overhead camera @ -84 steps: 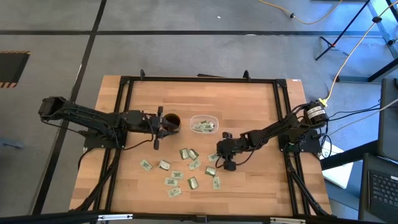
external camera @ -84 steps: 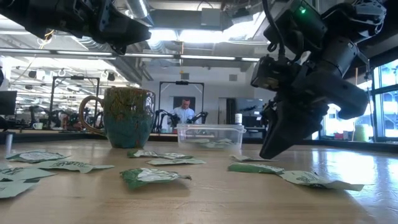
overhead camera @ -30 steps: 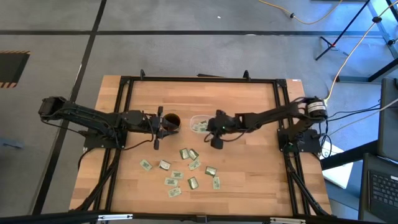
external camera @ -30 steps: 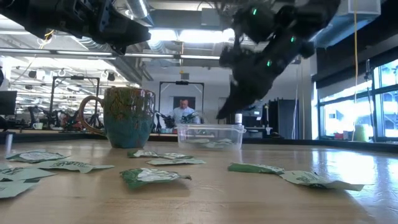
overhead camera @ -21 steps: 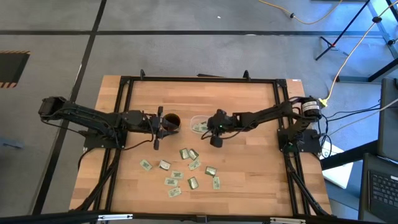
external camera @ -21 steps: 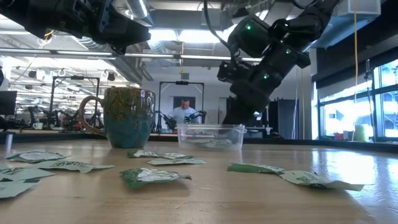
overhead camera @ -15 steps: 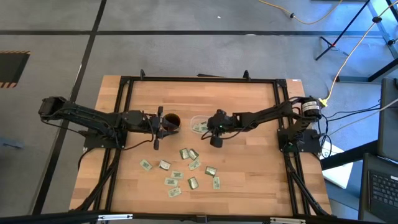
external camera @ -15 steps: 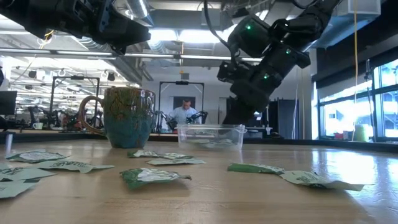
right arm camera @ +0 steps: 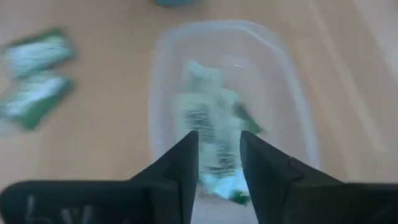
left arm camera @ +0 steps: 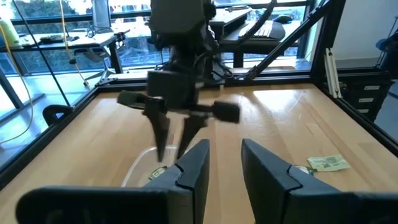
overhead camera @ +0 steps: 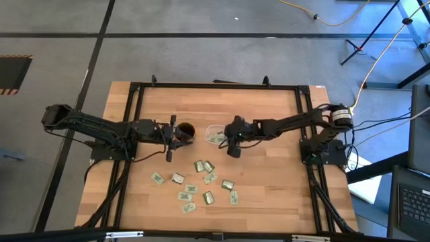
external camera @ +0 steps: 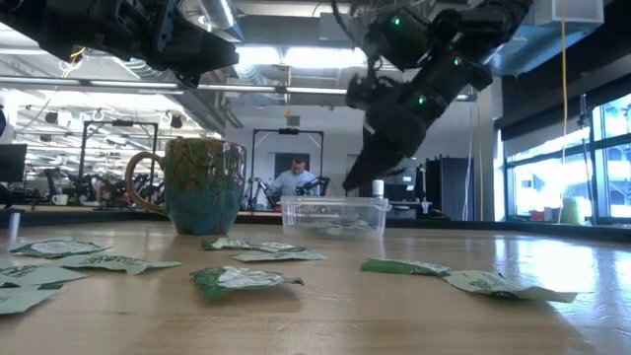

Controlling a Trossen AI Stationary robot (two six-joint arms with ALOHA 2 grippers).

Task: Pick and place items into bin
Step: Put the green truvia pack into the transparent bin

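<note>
Now right gripper (right arm camera: 219, 158) over bin (right arm camera: 292, 93)

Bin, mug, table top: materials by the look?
Bin: clear, glossy, probably thin plastic; the packets inside show through its wall. Mug: likely glazed ceramic, with a mottled teal-brown shine. Table top: pale wood or wood laminate, with plank-like seams and a slightly glossy finish.

Right gripper (overhead camera: 227, 139) over the bin (overhead camera: 213, 128), fingers apart — blocks access to bin from above. Mug (overhead camera: 185, 129) just beside bin on the left arm's side, w/ left gripper (overhead camera: 176, 132) hanging at it — tight gap there. Packets (overhead camera: 201, 181) scattered across near-centre of table (overhead camera: 269, 188). Bare wood along far edge & both side strips — free passage.
</note>
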